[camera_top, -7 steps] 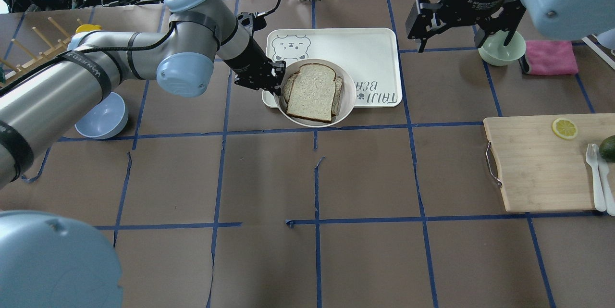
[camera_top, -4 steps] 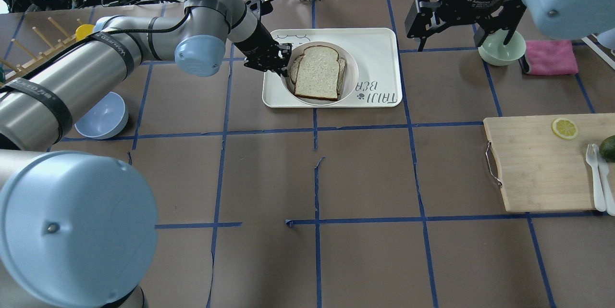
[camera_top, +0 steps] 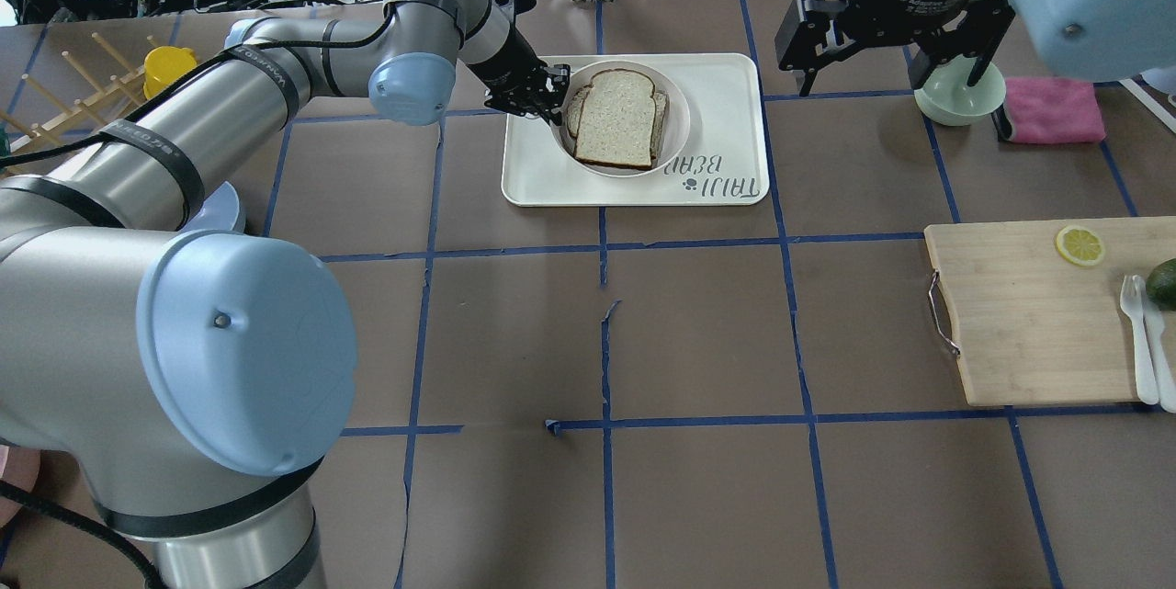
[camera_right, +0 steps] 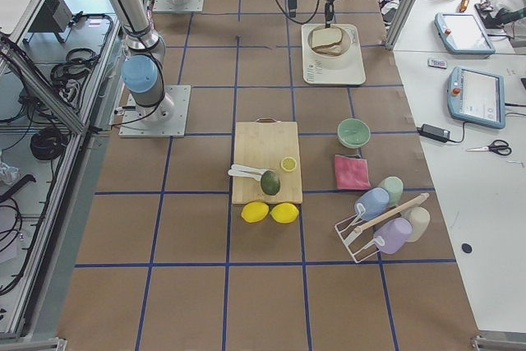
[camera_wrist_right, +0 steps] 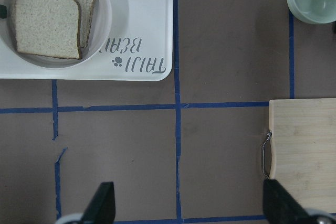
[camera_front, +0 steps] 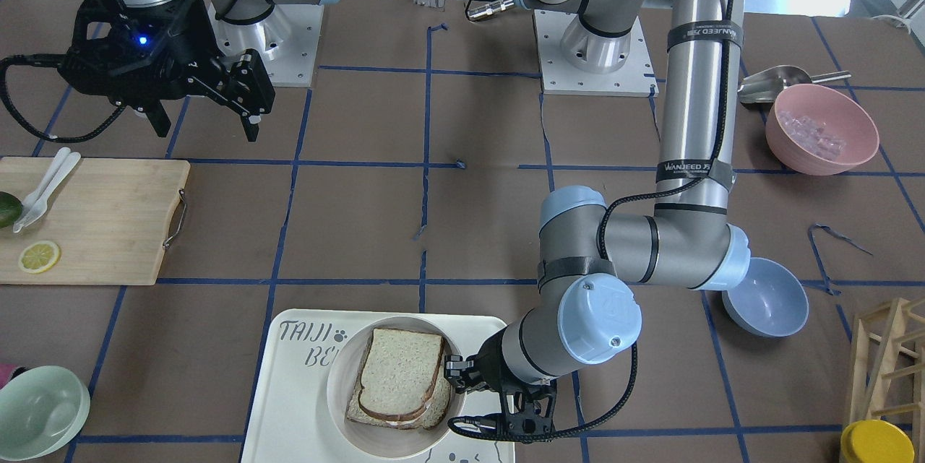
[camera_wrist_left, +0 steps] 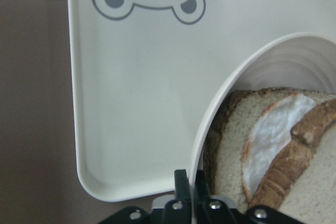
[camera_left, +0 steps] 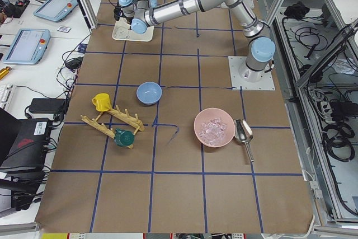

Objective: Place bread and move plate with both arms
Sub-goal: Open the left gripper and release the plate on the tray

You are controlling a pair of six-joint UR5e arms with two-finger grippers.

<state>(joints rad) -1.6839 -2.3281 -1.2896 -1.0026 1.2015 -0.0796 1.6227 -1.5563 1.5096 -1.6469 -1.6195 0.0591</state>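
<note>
The bread (camera_top: 614, 118) lies flat on top of another slice that has white egg on it (camera_wrist_left: 268, 140). Both sit inside the plate (camera_top: 681, 111). Seen from overhead, the plate is on the white bear tray (camera_top: 726, 79), near its middle and a little toward 9 o'clock. I cannot tell if the plate rests flat on the tray or is held a bit above it. My left gripper (camera_top: 551, 102) is at the plate's 9 o'clock. In the left wrist view its two fingers (camera_wrist_left: 182, 182) are pinched tight on the plate's rim, one inside and one outside. The tray's grey letters are at the plate's 4 o'clock. My right gripper (camera_top: 891, 85) hangs well apart, at about 2 o'clock from the tray. Its fingers are spread wide and it holds nothing. The green bowl (camera_top: 955, 102) is at the tray's 3 o'clock, with a pink cloth (camera_top: 1055, 109) just beside it. A wooden board (camera_top: 1029, 313) lies at 4 o'clock with a lemon slice (camera_top: 1079, 245) on it.
</note>
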